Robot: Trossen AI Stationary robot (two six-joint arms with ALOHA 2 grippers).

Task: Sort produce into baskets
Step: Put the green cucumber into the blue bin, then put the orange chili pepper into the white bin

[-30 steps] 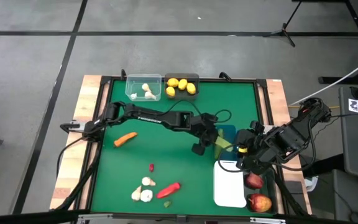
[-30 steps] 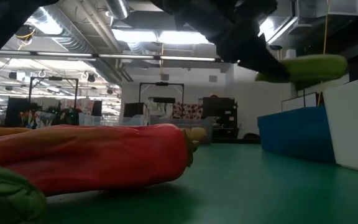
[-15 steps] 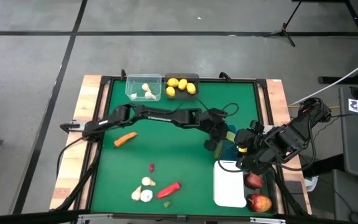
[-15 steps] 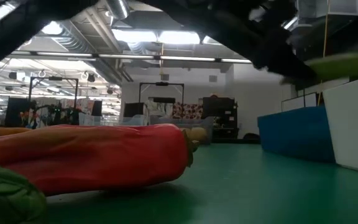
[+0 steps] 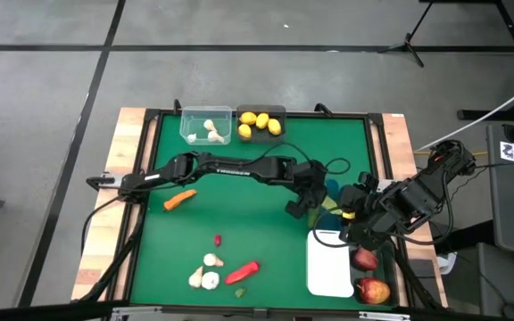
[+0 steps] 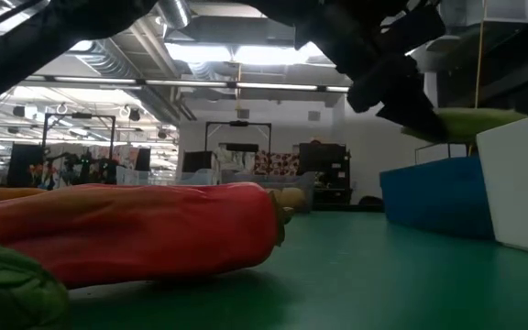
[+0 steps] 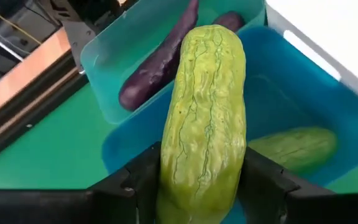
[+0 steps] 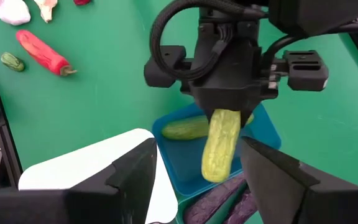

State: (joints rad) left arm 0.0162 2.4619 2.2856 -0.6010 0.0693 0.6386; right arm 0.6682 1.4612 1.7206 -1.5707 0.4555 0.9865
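Observation:
My left gripper [image 5: 306,203] is shut on a light green cucumber [image 7: 204,106] above the blue basket [image 7: 278,93], where a second cucumber [image 7: 294,149] lies on the floor. Beside it, a translucent basket [image 7: 114,56] holds dark purple pieces [image 7: 160,68]. The right wrist view shows the held cucumber [image 8: 221,146] hanging over the blue basket [image 8: 173,158]. My right gripper [image 8: 197,199] hovers open just to the right, with nothing between its fingers. In the low view the cucumber [image 6: 470,119] is above the blue wall [image 6: 438,197]. My left gripper pinches the cucumber's near end [image 7: 197,186] between its two fingers [image 7: 138,183], one on each long side. The fingers slant down from the table's left. The cucumber sticks out past them along their line, lifted clear above the blue basket, its free end about level.
A white basket [image 5: 328,267] stands near the front right, with red apples [image 5: 365,259] beside it. A clear basket with garlic [image 5: 205,127] and a dark one with lemons [image 5: 261,123] sit at the far edge. A carrot [image 5: 179,200], red pepper [image 5: 244,270] and garlic bulbs [image 5: 208,275] lie on the mat.
My left gripper has carried the cucumber toward the table's right edge, still over the blue basket. The cucumber hangs lower over the basket than before.

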